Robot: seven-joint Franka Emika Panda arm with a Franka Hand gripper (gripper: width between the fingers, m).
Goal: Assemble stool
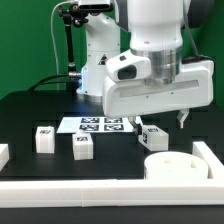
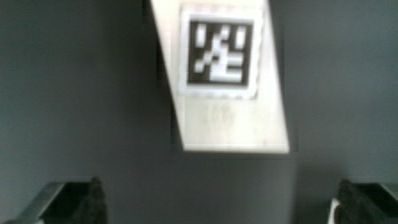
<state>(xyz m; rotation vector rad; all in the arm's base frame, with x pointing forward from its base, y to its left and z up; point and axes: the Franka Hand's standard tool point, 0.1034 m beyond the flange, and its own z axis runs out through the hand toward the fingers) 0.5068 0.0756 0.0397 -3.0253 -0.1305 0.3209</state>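
White plastic leg point(image 2: 222, 85): lies on the black table just beyond the fingertips, touching neither; slanted across the wrist view, tag face up.
Pincer point(image 2: 217, 203): released, jaws spread wide; grasps nothing and touches nothing, with only bare dark table between the two fingertips point(image 2: 71, 200).
Pincer from outside: hangs low over the table, with the right-hand leg point(image 1: 152, 137) just below the white hand. One pale finger point(image 1: 182, 117) shows under the hand; the other is hidden.
Wrist view only: one leg close up, with the gap between the fingertips shown plainly. Cannot tell for certain which of the three legs it is.
Exterior view only: the whole kit at once. Besides the right-hand leg, shows a left-hand leg point(image 1: 45, 138) and a middle leg point(image 1: 82, 147), all three standing apart from one another.
Seat point(image 1: 172, 165): thick round white disc at the exterior view's right, near the front rail point(image 1: 100, 192) and just beside the right-hand leg, though contact cannot be judged.
Marker board point(image 1: 95, 124): flat on the table point(image 1: 30, 115) behind the legs, carrying several tags.
Labels: black-and-white square tags on each leg and on the marker board. Patterns only, blurred in the wrist view, with no letters or brand legible.
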